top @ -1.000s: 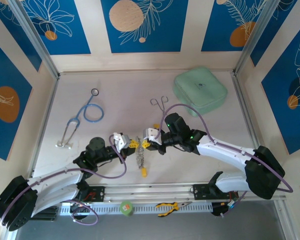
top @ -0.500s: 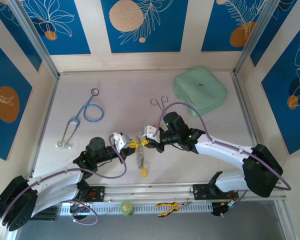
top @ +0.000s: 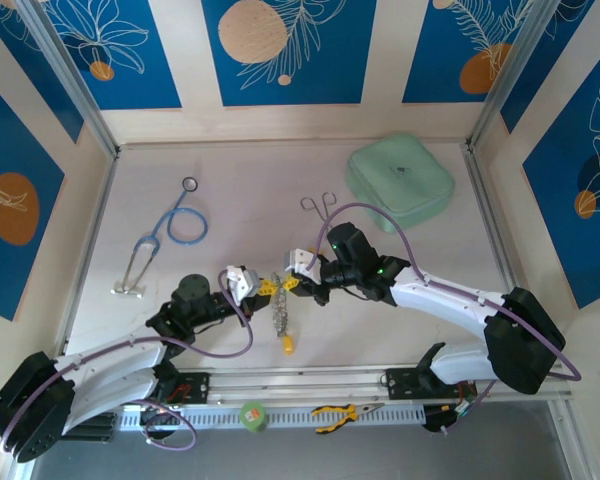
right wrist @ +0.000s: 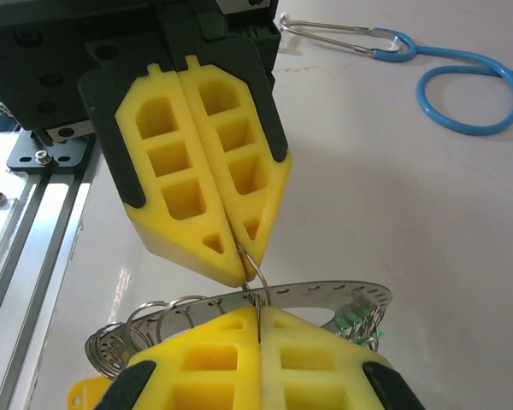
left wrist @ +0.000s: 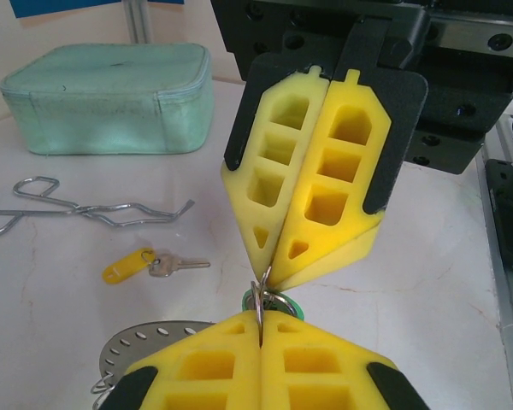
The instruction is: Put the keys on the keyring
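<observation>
Top external view, from the left: the left arm (top: 110, 365) comes in with the left jaws clenched, and they meet the right jaws, also clenched, tip to tip; the right arm (top: 450, 300) reaches in from the other side. Neither arm is nearer, since both sets of tips pinch the same small wire loop (left wrist: 258, 295). In the left wrist view the loop stands roughly upright, its lower end in the seam of the left jaws and its upper end at the point of the right jaws.

The keyring (right wrist: 325, 295) sits just below and beyond that pinch, its holed band running crosswise to the line between the two sets of jaws. I cannot tell whether the loop is one of the ring's own fringe pieces. A green-headed key (left wrist: 284, 304) shows right behind the meeting tips. A yellow-headed key (left wrist: 128, 266) lies flat on the surface (top: 230, 190), apart from both jaws and untouched.

The coming move, I judge, turns on the loop staying caught between both tips. Against a second ago, the right jaws have closed in slightly toward the left jaws. The left arm, the keyring and the loose key lie as they did.
</observation>
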You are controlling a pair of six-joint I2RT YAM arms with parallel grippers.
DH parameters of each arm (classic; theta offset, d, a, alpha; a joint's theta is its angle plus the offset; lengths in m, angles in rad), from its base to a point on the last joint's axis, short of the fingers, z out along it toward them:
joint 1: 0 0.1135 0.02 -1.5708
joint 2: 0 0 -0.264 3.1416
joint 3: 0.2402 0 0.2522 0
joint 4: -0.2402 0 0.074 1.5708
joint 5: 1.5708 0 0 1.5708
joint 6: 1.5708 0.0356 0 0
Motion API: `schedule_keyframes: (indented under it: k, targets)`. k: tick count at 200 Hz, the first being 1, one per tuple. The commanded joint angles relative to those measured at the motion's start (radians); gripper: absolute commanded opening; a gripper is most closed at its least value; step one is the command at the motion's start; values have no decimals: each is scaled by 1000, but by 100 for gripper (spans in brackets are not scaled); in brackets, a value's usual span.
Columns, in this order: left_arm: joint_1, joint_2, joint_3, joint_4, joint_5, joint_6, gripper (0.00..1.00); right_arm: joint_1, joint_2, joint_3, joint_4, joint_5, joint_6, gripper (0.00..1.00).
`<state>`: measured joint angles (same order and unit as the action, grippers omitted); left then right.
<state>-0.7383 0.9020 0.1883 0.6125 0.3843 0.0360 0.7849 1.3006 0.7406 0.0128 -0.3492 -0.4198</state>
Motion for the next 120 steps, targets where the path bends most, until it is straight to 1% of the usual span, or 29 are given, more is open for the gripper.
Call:
schedule_keyframes:
  k: [1, 76, 120]
  targets:
    - [-11, -25, 20, 30, 18, 22, 0, -13, 9, 27, -12, -10, 21, 0]
    - [-11, -26, 20, 38, 31, 25, 0, -21, 32, 50, -36, -30, 36, 0]
    - [-10, -30, 20, 38, 27, 49, 0, -26, 44, 73, -61, -57, 41, 0]
